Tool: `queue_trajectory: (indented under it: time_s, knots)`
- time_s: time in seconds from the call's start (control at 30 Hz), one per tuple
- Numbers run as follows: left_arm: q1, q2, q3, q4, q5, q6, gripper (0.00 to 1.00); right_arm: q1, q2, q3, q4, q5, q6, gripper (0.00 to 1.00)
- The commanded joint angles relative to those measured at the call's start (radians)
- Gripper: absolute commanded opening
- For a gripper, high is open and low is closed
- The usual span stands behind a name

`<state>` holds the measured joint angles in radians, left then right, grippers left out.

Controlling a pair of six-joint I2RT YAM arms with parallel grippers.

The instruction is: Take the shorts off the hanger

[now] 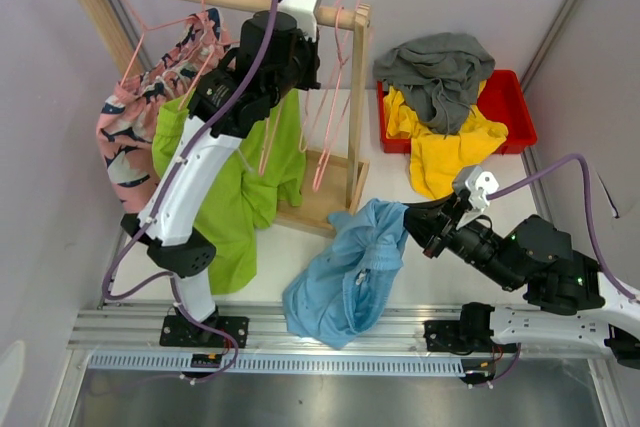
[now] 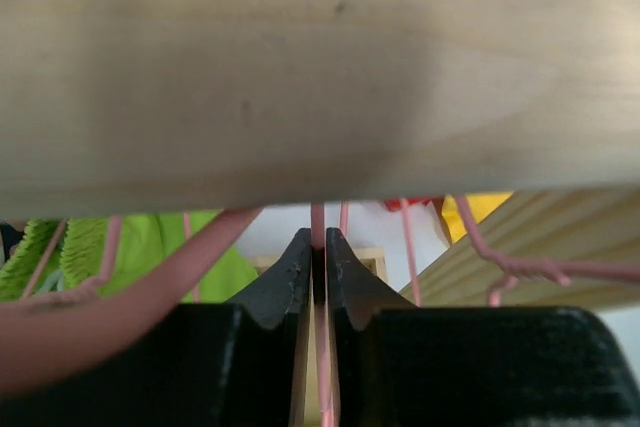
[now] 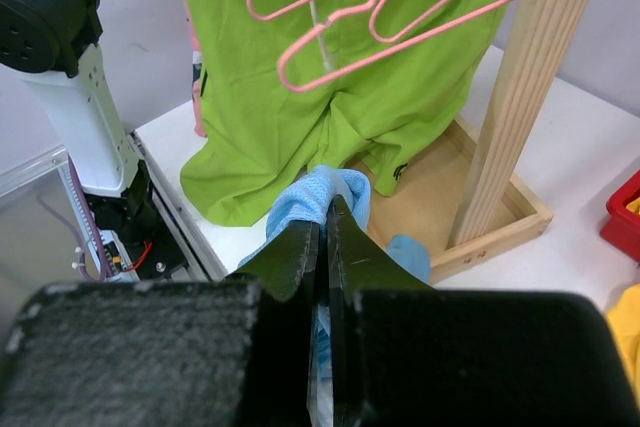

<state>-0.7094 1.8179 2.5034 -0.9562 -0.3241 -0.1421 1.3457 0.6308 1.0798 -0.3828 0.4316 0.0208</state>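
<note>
White tabletop (image 1: 410,287) boxed in by pale grey walls carries a wooden clothes rack on the left and a red bin (image 1: 508,97) at the far right.

The left gripper (image 2: 318,239) is raised to just under the rack's round wooden rail (image 2: 320,77). Its jaws are pressed together on the thin wire of a pink hanger (image 2: 318,215). The views do not show whether that hanger carries any garment.

The right gripper (image 3: 325,209) sits high over the near middle of the table, jaws clamped on a fold of the light blue shorts (image 1: 345,272). These are off the rack and sag in a crumpled heap from the fingers down to the table's near edge.

Just beyond them stand the rack's upright post (image 3: 520,97) and its shallow wooden base tray (image 1: 322,197).

The lime green shorts (image 1: 245,187) hang from the rail behind the left arm, reaching almost to the table. At the rail's far-left end the pink shorts with navy-and-white pattern (image 1: 125,127) hang on their own pink hanger.

Several empty pink hangers (image 3: 380,7) dangle near the post.

In the bin, the grey shorts (image 1: 435,67) lie bunched on top of the yellow shorts (image 1: 445,152), which spill over its near rim onto the table.
</note>
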Motion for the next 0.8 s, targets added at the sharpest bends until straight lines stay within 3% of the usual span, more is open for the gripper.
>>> queue_trajectory:
  time_s: [0.0, 0.07, 0.13, 0.17, 0.2, 0.3, 0.5, 0.57, 0.67, 0.73, 0.77]
  knots:
    - [0.013, -0.025, -0.035, 0.054, 0.013, -0.014, 0.18, -0.003, -0.019, 0.015, 0.087, 0.021, -0.016, 0.00]
    - [0.013, -0.034, -0.055, 0.054, 0.017, -0.017, 0.20, -0.003, -0.022, 0.012, 0.087, 0.022, -0.016, 0.00]
    - [0.013, -0.051, -0.072, 0.050, 0.014, -0.024, 0.30, -0.002, -0.025, 0.012, 0.085, 0.024, -0.016, 0.00]
    - [0.011, -0.057, -0.072, 0.040, 0.017, -0.025, 0.37, -0.003, -0.023, 0.012, 0.085, 0.025, -0.016, 0.00]
    - [0.013, -0.063, -0.074, 0.037, 0.025, -0.027, 0.52, -0.002, -0.023, 0.011, 0.087, 0.025, -0.016, 0.00]
    - [0.013, -0.115, -0.087, 0.037, 0.034, -0.040, 0.68, -0.005, -0.022, 0.011, 0.097, 0.065, -0.016, 0.00]
    - [0.013, -0.279, -0.133, 0.030, 0.086, -0.067, 0.89, -0.017, 0.024, 0.069, 0.186, 0.347, -0.149, 0.00]
    - [0.013, -0.328, -0.167, 0.031, 0.112, -0.073, 0.94, -0.058, 0.043, 0.098, 0.238, 0.378, -0.237, 0.00]
    - [0.013, -0.419, -0.195, 0.034, 0.160, -0.085, 0.99, -0.193, 0.127, 0.213, 0.292, 0.354, -0.300, 0.00]
    - [0.013, -0.477, -0.209, 0.037, 0.183, -0.093, 0.99, -0.313, 0.239, 0.343, 0.266, 0.221, -0.288, 0.00]
    - [0.013, -0.497, -0.213, 0.037, 0.197, -0.094, 0.99, -0.479, 0.283, 0.397, 0.245, 0.155, -0.265, 0.00]
